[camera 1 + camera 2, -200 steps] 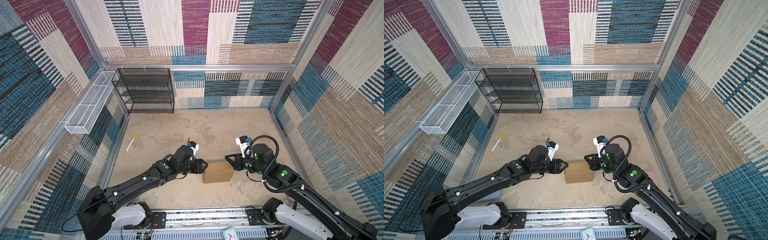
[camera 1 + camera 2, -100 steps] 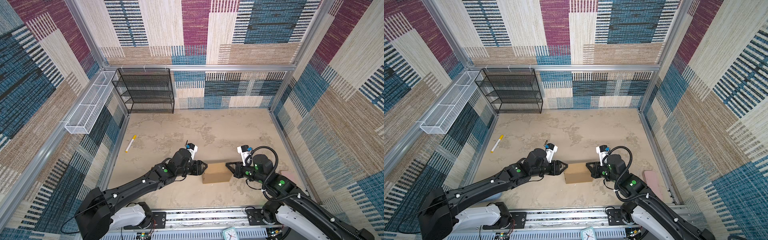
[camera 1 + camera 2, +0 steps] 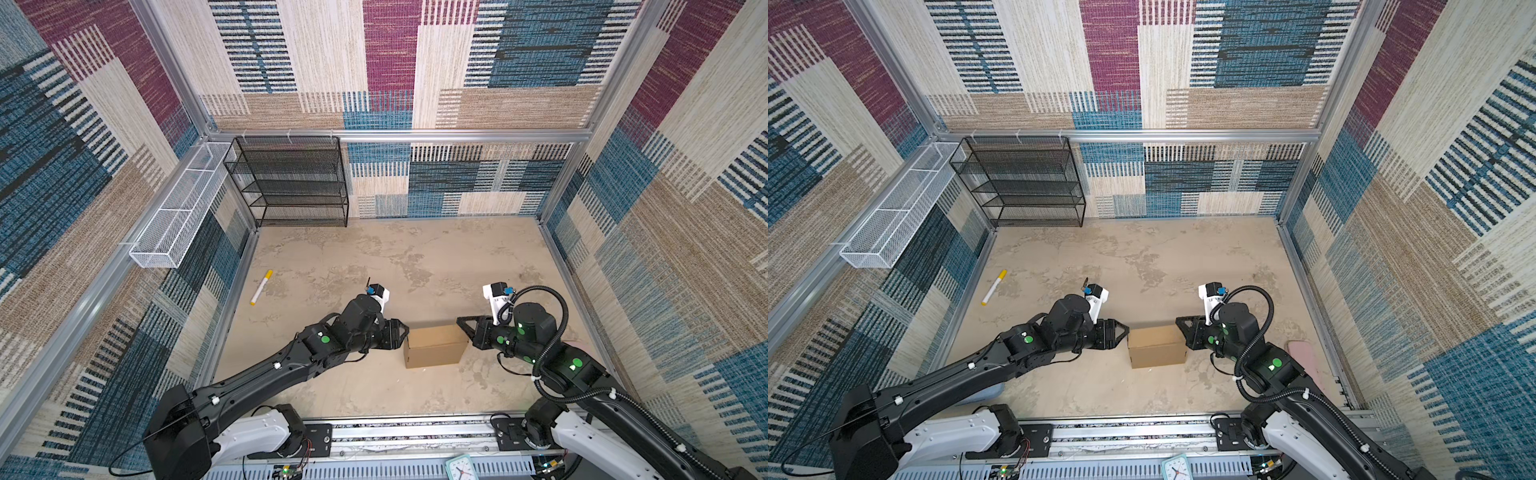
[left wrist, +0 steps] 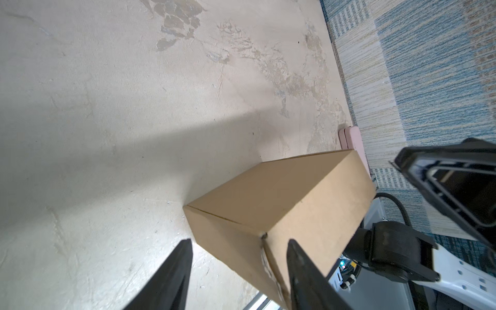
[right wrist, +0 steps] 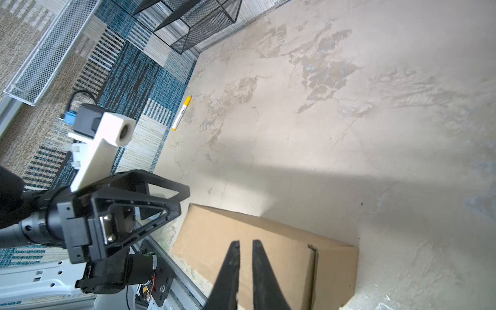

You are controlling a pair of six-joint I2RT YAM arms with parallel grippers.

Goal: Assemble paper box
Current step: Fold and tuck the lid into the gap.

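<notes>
The paper box point(image 3: 434, 345) point(image 3: 1156, 347) is a plain brown cardboard block, closed, resting on the beige floor near the front between both arms. My left gripper point(image 3: 405, 332) point(image 3: 1126, 330) is at the box's left end. In the left wrist view its jaws point(image 4: 239, 245) stand open, with a corner of the paper box point(image 4: 281, 198) in the gap and one finger point(image 4: 295, 257) crossing a side face. My right gripper point(image 3: 460, 322) point(image 3: 1178, 321) is at the right end. Its fingertips point(image 5: 245, 243) hover over the top of the paper box point(image 5: 281, 247), nearly together with nothing between them.
A white marker with a yellow cap point(image 3: 261, 286) point(image 5: 182, 112) lies by the left wall. At the back left stand a black mesh shelf point(image 3: 291, 183) and a white wire basket point(image 3: 178, 208). A pink object point(image 3: 1304, 357) lies by the right wall.
The left jaws have opened a little wider at the box's end. The right arm dipped toward the front and came partway back. The box has barely shifted.
</notes>
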